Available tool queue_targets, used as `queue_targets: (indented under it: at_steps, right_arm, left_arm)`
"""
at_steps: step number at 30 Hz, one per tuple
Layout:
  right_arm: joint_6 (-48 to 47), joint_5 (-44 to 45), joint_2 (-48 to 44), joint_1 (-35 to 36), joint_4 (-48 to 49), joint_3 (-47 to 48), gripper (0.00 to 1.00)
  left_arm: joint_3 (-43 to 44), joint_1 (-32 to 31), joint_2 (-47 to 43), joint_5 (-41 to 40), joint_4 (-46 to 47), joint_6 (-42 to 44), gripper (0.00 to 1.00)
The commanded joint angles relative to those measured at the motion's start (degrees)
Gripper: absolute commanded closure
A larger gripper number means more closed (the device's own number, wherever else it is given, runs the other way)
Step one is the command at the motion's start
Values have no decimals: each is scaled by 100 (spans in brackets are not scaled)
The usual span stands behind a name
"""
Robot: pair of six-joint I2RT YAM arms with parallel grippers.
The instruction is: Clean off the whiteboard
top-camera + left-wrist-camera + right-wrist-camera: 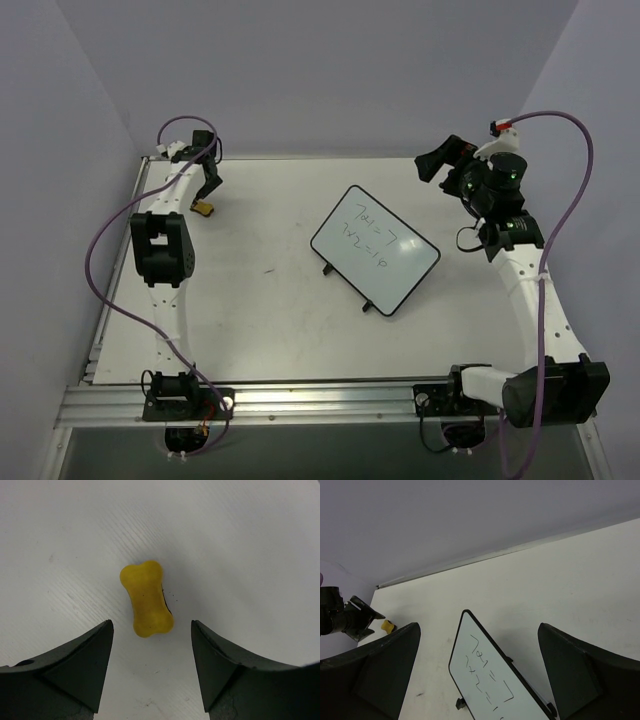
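The whiteboard (375, 248) stands propped up at a slant in the middle of the table, turned at an angle, with dark handwriting on it and small black clips on its near-left edge. It also shows in the right wrist view (485, 680). A small yellow bone-shaped eraser (146, 598) lies on the table at the far left, also seen from above (204, 208). My left gripper (152, 632) is open and hangs just above the eraser, which lies ahead of the fingertips, apart from both. My right gripper (479, 636) is open and empty, raised above the far right of the table (437, 160).
The white table (260, 310) is walled by grey panels at the left, back and right. An aluminium rail (300, 400) runs along the near edge. Purple cables (100, 250) loop beside both arms.
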Motion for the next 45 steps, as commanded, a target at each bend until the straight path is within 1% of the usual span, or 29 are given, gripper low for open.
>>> queue_targets:
  at_steps: [1,6,11,24,33,39,42,45]
  right_arm:
    - [-95,-29,47,44,225,81,0]
    - [-95,-46,73,44,207,72,0]
    - [-77,-46,64,44,198,55,0]
    - [-86,-29,20,44,137,72,0]
    - [-112,-29,3,44,128,64,0]
    - [-112,-29,3,44,128,28,0]
    - [-130,-20,20,44,119,20,0]
    - [-130,-11,3,44,119,20,0]
  left_arm:
    - [30,78,57,-66,-80,-193,28]
    - [-102,113,65,-40,-44,-237,29]
    - [-102,157,127,84,-9,-308,33]
    - [-14,166,452,294,0,-510,34]
    - [311,175,610,347,-149,-536,35]
    - [268,184,365,242,-158,-414,35]
    - [83,184,207,154,-141,-369,33]
    - [-294,218,-109,93,17,-343,30]
